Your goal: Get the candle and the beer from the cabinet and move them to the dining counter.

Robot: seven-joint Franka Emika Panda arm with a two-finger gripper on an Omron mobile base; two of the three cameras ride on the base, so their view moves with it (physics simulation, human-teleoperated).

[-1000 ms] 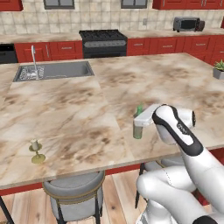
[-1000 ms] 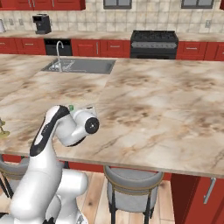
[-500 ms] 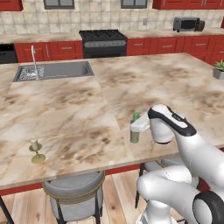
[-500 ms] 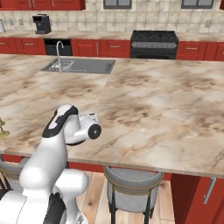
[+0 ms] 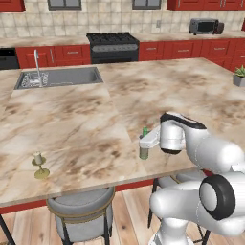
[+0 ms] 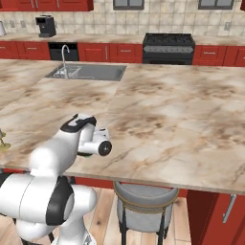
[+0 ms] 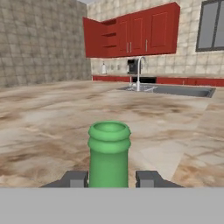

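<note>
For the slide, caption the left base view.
Gripper shut on the beer at the dining counter's near edge, candle standing to its left.

from behind the arm you get two high views down over the dining counter (image 5: 72,119), sharing its sink (image 6: 86,72), while your hand view looks low across it.

You find no text, label, brand, number or sign that can be read in these pictures. The small dark green glass bottle (image 5: 143,148) carries no readable label, and the red wooden wall cabinet (image 7: 139,30) has plain doors.
</note>
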